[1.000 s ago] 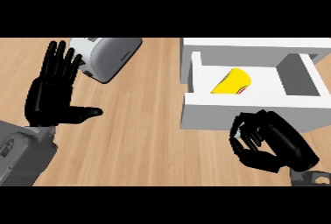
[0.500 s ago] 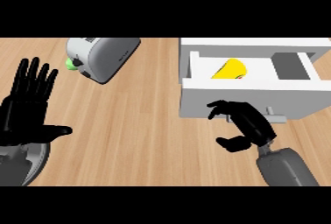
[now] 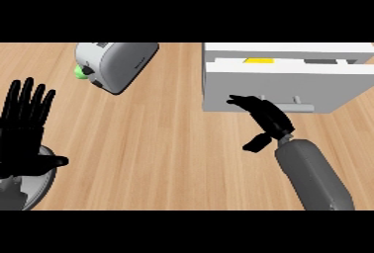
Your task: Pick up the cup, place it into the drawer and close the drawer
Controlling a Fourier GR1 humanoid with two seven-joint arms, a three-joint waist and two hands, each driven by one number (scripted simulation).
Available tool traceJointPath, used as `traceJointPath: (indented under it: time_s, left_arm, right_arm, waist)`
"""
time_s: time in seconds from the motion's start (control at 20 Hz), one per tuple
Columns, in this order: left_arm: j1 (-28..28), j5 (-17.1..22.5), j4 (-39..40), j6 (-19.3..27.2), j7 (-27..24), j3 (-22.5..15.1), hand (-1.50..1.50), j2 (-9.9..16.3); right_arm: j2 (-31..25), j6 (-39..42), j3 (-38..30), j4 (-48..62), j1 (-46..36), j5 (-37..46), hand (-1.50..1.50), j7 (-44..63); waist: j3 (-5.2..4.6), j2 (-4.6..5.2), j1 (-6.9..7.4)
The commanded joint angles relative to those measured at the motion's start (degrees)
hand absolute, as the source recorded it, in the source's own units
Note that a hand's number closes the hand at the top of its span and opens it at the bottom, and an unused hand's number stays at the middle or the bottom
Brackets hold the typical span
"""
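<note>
Right robot hand (image 3: 264, 117) at about four o'clock, fingers straight and holding nothing, fingertips against the white front of the drawer (image 3: 285, 86) beside its handle (image 3: 298, 105). Drawer at two o'clock, open only a sliver. Inside that gap, a strip of yellow, probably the cup (image 3: 258, 61), mostly hidden. Left robot hand (image 3: 25, 131) at nine o'clock, flat and spread, resting. Toaster (image 3: 116, 64) at eleven o'clock on the wooden counter (image 3: 161, 148).

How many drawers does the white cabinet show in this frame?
1: the drawer at upper right, nearly pushed in, with a yellow cup just visible inside. The right robot hand touches its front. Others may lie outside the view.
</note>
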Motion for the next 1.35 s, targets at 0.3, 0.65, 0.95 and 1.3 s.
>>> traceJointPath:
  time_s: [0.3,0.65,0.95,1.3]
  left_arm:
    - [0.64,-1.31,1.09,-3.51,0.77,1.85,-1.5,-2.55]
    - [-2.5,0.02,2.46,-5.69,2.99,3.92,-1.5,-0.41]
    - [-4.47,-2.14,3.86,-5.86,1.58,2.72,-1.5,-1.89]
    - [-2.57,-4.44,3.78,-5.44,-0.75,2.45,-1.5,-2.84]
  right_arm:
    - [-0.78,0.14,-8.77,28.34,-19.58,-2.05,-1.5,-8.66]
    - [-6.13,-0.64,-11.02,38.25,-23.61,-1.41,-1.5,-14.61]
    - [-8.7,0.73,-12.2,40.88,-27.43,-1.74,-1.5,-15.27]
    - [-10.51,1.75,-12.98,43.08,-27.26,-2.08,-1.5,-17.12]
  waist:
    - [0.1,0.58,0.8]
    - [0.19,1.35,2.34]
    - [0.22,2.16,3.38]
    - [0.24,2.13,3.95]
